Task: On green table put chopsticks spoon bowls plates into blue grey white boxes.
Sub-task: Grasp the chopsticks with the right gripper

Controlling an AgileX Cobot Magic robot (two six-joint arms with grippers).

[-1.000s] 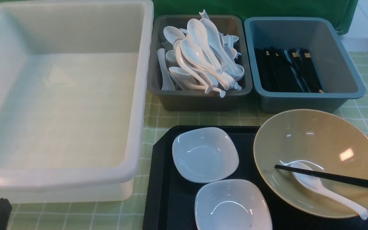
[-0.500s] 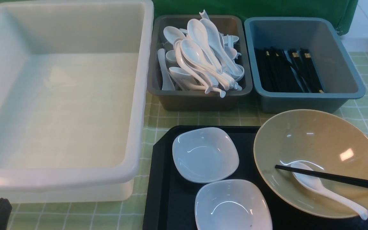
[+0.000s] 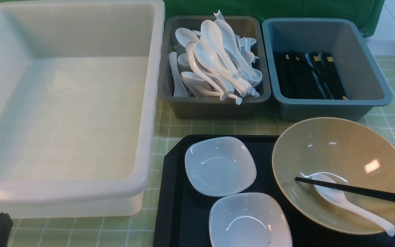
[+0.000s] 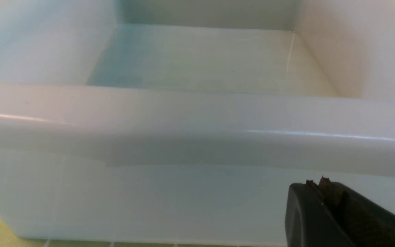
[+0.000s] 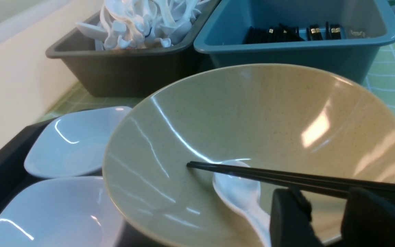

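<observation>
Front view: a large round glossy tan bowl [image 3: 341, 151] is seen at the right edge of a flat black tray [image 3: 180, 206], with black chopsticks [image 3: 355, 190] and a glossy white soup spoon [image 3: 341, 200] lying in it. Two small white rounded-square dishes [image 3: 219, 166] [image 3: 249, 221] are set at the tray's left. The right gripper [image 5: 326, 195] is seen partly open just beside the chopsticks, gripping nothing. The left gripper [image 4: 324, 192] is closed on nothing, near the wall of the milky white plastic tub [image 4: 197, 120].

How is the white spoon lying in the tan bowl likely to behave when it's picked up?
The spoon looks glossy, so it may well slip in a pinch. It seems rigid and probably light, though likely breakable if dropped. The chopsticks cross over its scoop, so lifting it would probably roll them inside the tan bowl.
</observation>
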